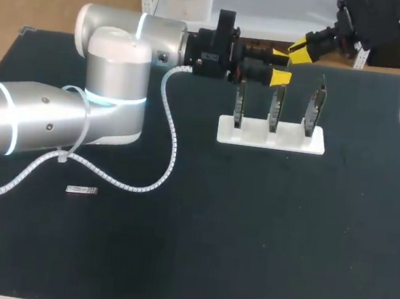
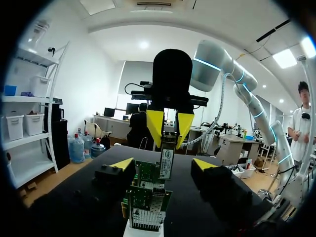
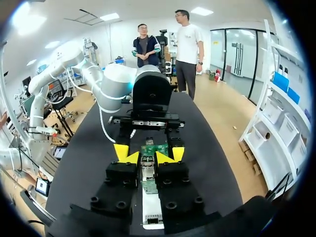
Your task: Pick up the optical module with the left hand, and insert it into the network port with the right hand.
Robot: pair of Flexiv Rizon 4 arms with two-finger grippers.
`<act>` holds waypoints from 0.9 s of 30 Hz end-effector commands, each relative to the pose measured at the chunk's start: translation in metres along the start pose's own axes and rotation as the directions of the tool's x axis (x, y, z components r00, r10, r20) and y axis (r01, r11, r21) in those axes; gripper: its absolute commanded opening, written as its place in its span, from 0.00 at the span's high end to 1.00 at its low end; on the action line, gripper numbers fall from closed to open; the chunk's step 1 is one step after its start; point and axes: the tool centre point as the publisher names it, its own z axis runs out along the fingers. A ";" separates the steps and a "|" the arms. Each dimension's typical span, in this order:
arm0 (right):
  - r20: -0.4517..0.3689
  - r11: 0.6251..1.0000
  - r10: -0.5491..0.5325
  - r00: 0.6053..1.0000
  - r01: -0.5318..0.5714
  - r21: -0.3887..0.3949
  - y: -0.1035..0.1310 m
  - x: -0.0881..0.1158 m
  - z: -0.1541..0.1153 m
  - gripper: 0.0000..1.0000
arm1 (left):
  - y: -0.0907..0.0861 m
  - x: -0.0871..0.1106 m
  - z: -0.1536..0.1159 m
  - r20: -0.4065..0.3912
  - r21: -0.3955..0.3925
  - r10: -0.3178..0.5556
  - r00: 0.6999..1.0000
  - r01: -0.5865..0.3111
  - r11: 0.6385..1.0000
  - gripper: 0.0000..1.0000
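Out at nine o'clock the left arm comes in over the black table, and down at eight o'clock a small silver module lies flat on the cloth, on its own, well apart from everything else. Toward twelve o'clock, the left gripper hangs above the row of upright network cards, fingers spread wide, nothing between them; its wrist view shows the two yellow tips standing either side of the cards, touching neither. Just below, near one o'clock from centre, the white stand holds three cards on edge, side by side. And from the two o'clock corner, here's the right gripper, tilted down at the cards and nose to nose with the left one. Its fingers are drawn in narrow and clamped on the optical module, pinched from both sides, label facing the left wrist camera. The module's lower end is right at a card's top edge; whether it sits in a port cannot be told.
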 end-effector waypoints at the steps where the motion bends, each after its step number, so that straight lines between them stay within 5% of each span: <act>1: -0.010 1.000 -0.001 1.000 0.001 0.000 -0.005 -0.003 -0.004 1.00 | 0.002 0.000 0.001 -0.001 0.003 0.000 1.000 0.000 1.000 0.00; 12: 0.000 1.000 0.000 1.000 0.000 0.004 -0.005 -0.002 -0.004 1.00 | 0.002 -0.003 -0.019 -0.216 -0.038 0.068 0.974 -0.078 0.996 0.00; 21: 0.002 1.000 0.001 1.000 -0.001 0.007 -0.005 -0.002 -0.005 1.00 | 0.007 0.010 -0.031 -0.452 -0.025 0.069 0.889 -0.090 0.996 0.00; 27: 0.005 1.000 0.002 1.000 -0.003 0.008 -0.005 -0.002 -0.004 1.00 | 0.005 0.018 -0.029 -0.527 0.004 0.080 0.846 -0.091 0.996 0.00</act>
